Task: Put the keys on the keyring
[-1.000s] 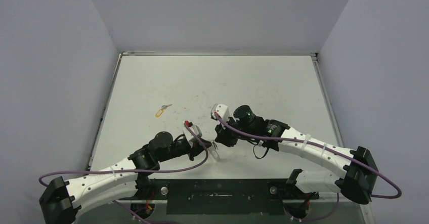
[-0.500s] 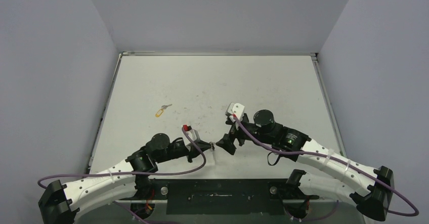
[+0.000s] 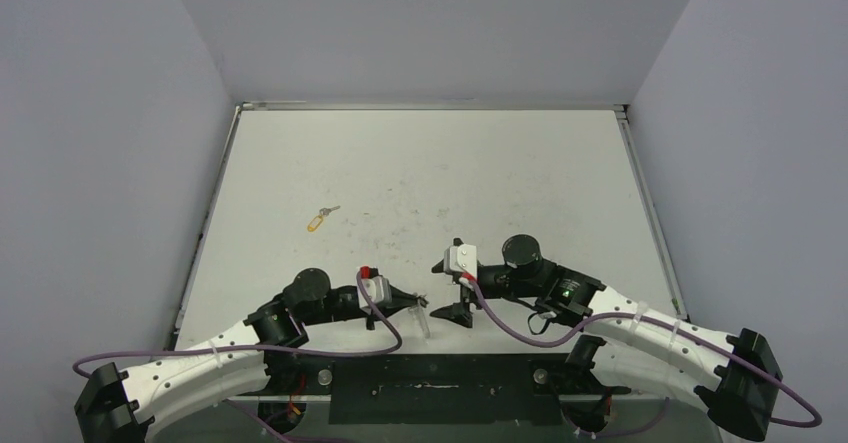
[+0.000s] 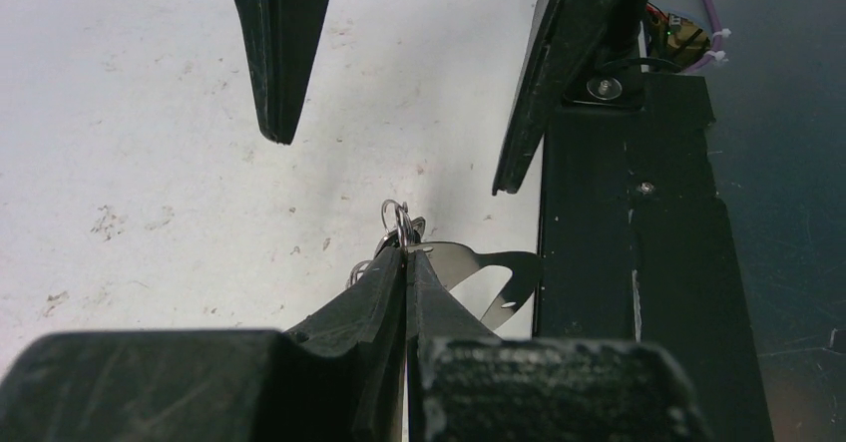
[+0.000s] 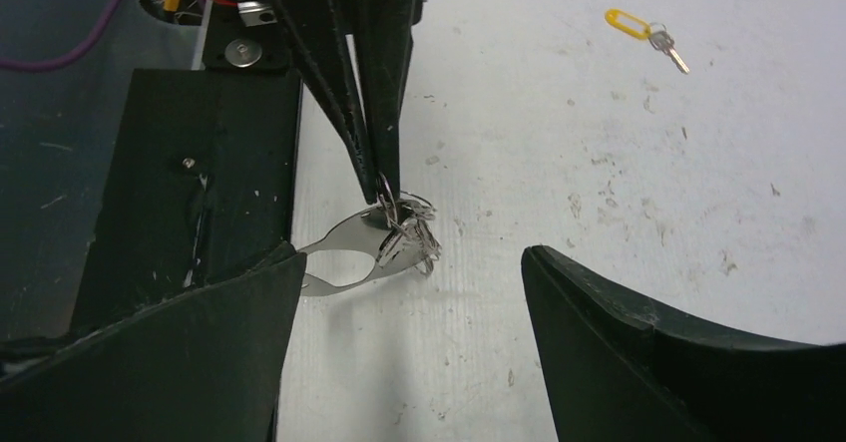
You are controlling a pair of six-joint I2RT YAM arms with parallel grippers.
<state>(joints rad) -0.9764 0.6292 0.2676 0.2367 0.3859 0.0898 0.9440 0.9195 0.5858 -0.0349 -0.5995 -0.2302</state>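
**Ring held, tagged key not yet threaded**

Start at the left-centre of the top view: find the key with the yellow tag (image 3: 317, 220) loose on the table (image 3: 520, 163), well apart from both arms and hooked to nothing. Shows again at the upper right of the right wrist view, just as alone. Counts as not yet done.

Move right to the lower middle of the top view and meet the left gripper (image 3: 417, 303). Pinched nearly together, a slight gap left, on the keyring (image 3: 426, 325). Going by the left wrist view, grips it just where the flat oval loop joins its bunch of small rings (image 4: 397, 224), loop pointing off to the right toward the black base plate (image 4: 638, 262). Lifted clear of the tabletop.

Just beside, further right: the right gripper (image 3: 452, 313). Spread wide, clasping nothing, touching nothing. In its own view, straddles the bunch of rings from close by.

No sign of a black-headed key in any view. Cannot tell whether hidden among the small rings.

Judged to be somewhere in the early half: ring secured and presented, empty claw at hand. Left to do, at the least: fetch the tagged key from the far left, carry it to the ring, thread it on.
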